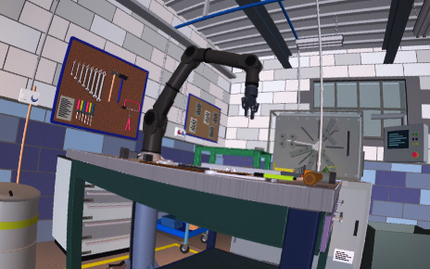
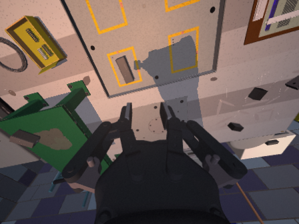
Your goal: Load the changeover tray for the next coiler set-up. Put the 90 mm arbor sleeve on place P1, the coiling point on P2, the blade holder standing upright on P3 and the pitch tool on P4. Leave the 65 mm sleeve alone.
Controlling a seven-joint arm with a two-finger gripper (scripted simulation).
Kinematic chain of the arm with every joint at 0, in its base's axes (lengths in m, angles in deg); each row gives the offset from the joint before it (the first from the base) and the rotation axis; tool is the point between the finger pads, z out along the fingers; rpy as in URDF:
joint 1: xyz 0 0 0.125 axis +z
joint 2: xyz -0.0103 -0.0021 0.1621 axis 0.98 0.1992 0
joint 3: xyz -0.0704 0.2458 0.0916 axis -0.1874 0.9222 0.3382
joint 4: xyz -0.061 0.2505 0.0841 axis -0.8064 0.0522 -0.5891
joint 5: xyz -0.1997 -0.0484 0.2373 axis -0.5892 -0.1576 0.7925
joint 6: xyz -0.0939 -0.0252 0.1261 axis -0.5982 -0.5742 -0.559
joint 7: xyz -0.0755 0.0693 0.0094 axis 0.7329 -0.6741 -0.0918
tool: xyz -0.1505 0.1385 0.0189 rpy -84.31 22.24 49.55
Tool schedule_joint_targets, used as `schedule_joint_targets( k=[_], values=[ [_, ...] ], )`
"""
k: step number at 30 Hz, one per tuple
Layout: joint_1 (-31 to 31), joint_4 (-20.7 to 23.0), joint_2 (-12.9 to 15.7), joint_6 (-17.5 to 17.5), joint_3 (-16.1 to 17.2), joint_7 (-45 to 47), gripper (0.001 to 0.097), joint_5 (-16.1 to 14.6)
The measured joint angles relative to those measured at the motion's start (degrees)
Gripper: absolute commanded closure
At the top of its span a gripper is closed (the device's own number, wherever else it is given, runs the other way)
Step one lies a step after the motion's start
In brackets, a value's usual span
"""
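Observation:
The grey changeover tray (image 2: 146, 43) lies on the bench far below my gripper (image 2: 145, 113), which hangs high above the tray's near edge, open and empty. The tray carries yellow outlined places; a grey oblong part (image 2: 124, 69) lies inside the place near the tray's near-left corner, and my shadow falls over the place to its right (image 2: 183, 50). In the side camera my gripper (image 1: 250, 112) is well above the bench top, where an orange-and-black tool (image 1: 315, 177) and a yellow-green bar (image 1: 278, 176) lie near the right edge.
A yellow open box (image 2: 35, 43) sits left of the tray beside a dark wire coil (image 2: 13, 60). A green frame (image 2: 50, 126) stands on the bench top at lower left. Small black blocks (image 2: 257, 93) lie to the right, and a brown-edged sheet (image 2: 277, 18) at upper right.

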Motion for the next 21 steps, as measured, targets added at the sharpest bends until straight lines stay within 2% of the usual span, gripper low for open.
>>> schedule_joint_targets(
  k=[21],
  values=[
    [-6.6, -3.0, -0.1, 2.9, 0.0, -22.4, 0.0461, 0.0]
  ],
)
